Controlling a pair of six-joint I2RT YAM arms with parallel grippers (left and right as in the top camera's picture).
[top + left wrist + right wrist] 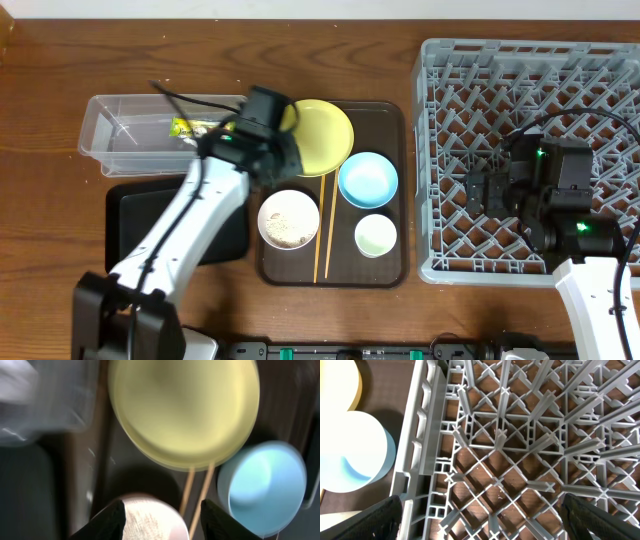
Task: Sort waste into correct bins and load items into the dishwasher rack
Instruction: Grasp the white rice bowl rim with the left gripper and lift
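One yellow plate, two bowls, one small cup and two chopsticks sit on the brown serving tray. The left arm reaches over it. The left gripper points down, its jaws partly apart and empty. The white bowl lies under the gap, the plate ahead, and the light-blue bowl ahead-right. The chopsticks' long axis runs forward beside the right-hand finger. The right gripper hangs over the dishwasher rack, spread wide and empty.
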